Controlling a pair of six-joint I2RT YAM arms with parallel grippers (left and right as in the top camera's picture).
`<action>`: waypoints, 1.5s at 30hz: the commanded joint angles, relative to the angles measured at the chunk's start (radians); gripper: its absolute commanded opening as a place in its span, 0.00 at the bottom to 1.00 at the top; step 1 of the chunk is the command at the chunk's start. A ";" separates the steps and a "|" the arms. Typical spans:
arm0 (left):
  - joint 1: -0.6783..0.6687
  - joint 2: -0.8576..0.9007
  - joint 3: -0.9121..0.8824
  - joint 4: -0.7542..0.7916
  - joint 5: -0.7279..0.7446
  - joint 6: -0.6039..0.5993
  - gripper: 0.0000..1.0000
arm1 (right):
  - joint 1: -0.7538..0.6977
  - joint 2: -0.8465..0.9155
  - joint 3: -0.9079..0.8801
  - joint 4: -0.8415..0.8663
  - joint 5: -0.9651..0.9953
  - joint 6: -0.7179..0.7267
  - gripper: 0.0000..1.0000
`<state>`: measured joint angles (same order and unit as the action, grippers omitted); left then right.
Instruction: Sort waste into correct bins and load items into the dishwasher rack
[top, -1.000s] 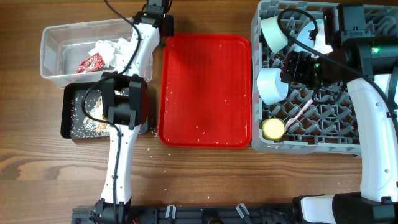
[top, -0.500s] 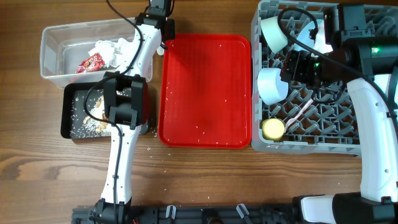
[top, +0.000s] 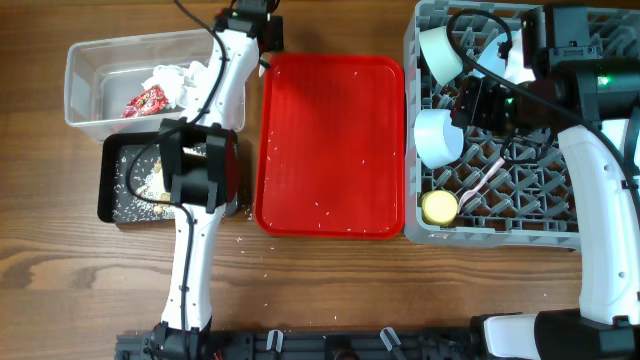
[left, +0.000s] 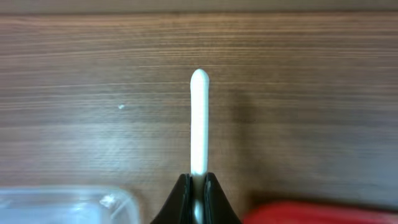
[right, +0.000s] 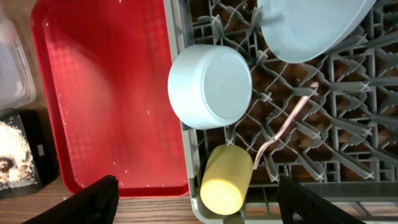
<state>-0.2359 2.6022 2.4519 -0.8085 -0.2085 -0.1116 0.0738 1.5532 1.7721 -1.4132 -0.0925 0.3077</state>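
Observation:
My left gripper is shut on the handle of a white plastic cutlery piece, which points out over bare wood; whether it is the fork or the spoon is hidden. From overhead its wrist hangs at the back, between the clear tub and the red tray. My right gripper stands open over the dishwasher rack, nothing between its fingers. In the rack are a pale blue bowl, another pale bowl, a yellow cup and a thin utensil.
The wrapper and tissue lie in the clear tub. Food scraps lie in the black tray, partly under my left arm. The red tray holds only crumbs. A few crumbs dot the wood near the black tray.
My left gripper has shut on the white cutlery handle, and its wrist has shifted slightly toward the table's back edge. The right arm has not moved.

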 joint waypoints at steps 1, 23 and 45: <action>-0.042 -0.172 0.005 -0.088 0.010 -0.006 0.04 | 0.003 -0.013 0.019 0.014 0.013 -0.020 0.83; -0.491 -0.330 0.002 -0.325 0.447 -0.042 0.04 | -0.763 -0.383 0.209 0.028 -0.328 -0.068 0.86; -0.659 -0.363 0.002 -0.286 0.283 -0.333 0.71 | -0.793 -0.434 0.209 0.003 -0.518 -0.216 0.86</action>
<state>-0.9989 2.3508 2.4496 -1.0409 0.1081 -0.4477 -0.7143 1.1133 1.9846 -1.4094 -0.4751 0.2043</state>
